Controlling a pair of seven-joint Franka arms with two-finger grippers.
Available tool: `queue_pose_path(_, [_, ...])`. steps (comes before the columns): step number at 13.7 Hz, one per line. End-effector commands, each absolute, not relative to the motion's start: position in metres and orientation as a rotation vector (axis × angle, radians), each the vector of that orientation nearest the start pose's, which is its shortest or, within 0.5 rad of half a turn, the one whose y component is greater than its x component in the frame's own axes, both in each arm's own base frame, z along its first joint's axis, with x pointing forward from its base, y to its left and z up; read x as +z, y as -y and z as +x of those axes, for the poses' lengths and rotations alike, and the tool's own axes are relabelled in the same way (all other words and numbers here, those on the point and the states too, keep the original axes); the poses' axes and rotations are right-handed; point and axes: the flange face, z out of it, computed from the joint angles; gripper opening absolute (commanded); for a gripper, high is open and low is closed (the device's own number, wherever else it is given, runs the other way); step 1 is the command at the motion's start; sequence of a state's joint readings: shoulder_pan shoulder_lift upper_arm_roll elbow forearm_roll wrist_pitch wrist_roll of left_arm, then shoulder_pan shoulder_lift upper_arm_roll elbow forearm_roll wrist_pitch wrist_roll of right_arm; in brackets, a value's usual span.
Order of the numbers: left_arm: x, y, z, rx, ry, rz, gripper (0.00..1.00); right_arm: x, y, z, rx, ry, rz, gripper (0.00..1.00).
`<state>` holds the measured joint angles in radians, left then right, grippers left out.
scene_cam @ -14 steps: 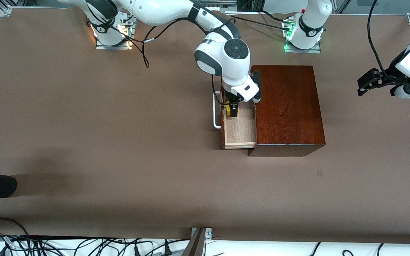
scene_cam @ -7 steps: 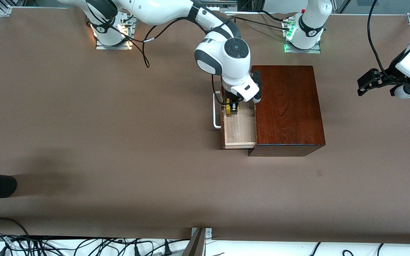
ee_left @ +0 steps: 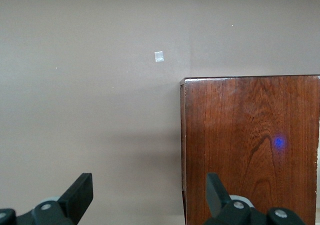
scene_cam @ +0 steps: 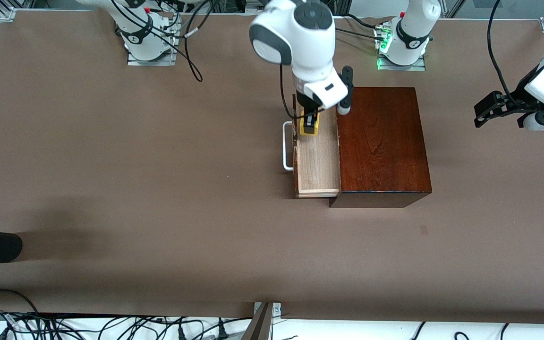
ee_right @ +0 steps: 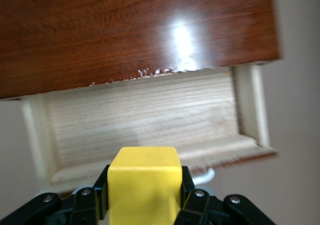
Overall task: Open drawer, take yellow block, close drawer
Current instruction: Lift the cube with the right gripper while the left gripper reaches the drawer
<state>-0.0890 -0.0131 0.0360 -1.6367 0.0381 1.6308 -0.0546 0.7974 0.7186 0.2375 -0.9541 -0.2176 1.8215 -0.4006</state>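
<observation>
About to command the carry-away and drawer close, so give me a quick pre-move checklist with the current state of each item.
1. Right pincer shut on the yellow block: ok.
2. Block lifted out of the drawer, held over its end nearer the robots: ok.
3. Drawer tray holds nothing else that shows: ok in the front and right wrist views.
4. Drawer not yet closed, white handle free to push: ok.
5. Left pincer open and waiting off the wooden box, toward the left arm's end of the table: ok.
6. How firmly the block is gripped: cannot tell.
</observation>
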Motion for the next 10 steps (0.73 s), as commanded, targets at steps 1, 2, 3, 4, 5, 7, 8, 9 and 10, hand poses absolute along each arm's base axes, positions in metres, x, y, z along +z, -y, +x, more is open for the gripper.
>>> queue_pose_path(1, [0.604,0.032,0.561,0.016,-0.020,-3.127,1.00,0.531,-0.558,0.482,-0.264,1.916,-2.475,0.00])
queue_pose_path(2, [0.598,0.047,0.559,0.065,-0.063,-3.123,1.00,0.542,-0.533,0.501,-0.253,1.845,-2.506,0.00])
queue_pose_path(3, [0.587,0.063,0.556,0.164,-0.119,-3.113,1.00,0.549,-0.510,0.520,-0.235,1.773,-2.530,0.00])
queue_pose_path(4, [0.571,0.087,0.554,0.268,-0.192,-3.096,1.00,0.553,-0.483,0.539,-0.205,1.698,-2.559,0.00])
queue_pose_path(5, [0.556,0.104,0.554,0.338,-0.261,-3.088,1.00,0.552,-0.455,0.559,-0.163,1.616,-2.598,0.00])
queue_pose_path(7, [0.540,0.136,0.553,0.395,-0.428,-3.103,1.00,0.556,-0.384,0.608,-0.176,1.425,-2.706,0.00])
queue_pose_path(8, [0.533,0.152,0.552,0.415,-0.536,-3.091,1.00,0.565,-0.341,0.626,-0.176,1.307,-2.765,0.00])
queue_pose_path(9, [0.529,0.170,0.548,0.430,-0.668,-3.073,1.00,0.574,-0.302,0.637,-0.183,1.222,-2.806,0.00])
queue_pose_path(10, [0.527,0.189,0.542,0.442,-0.812,-3.066,1.00,0.574,-0.278,0.636,-0.156,1.168,-2.828,0.00])
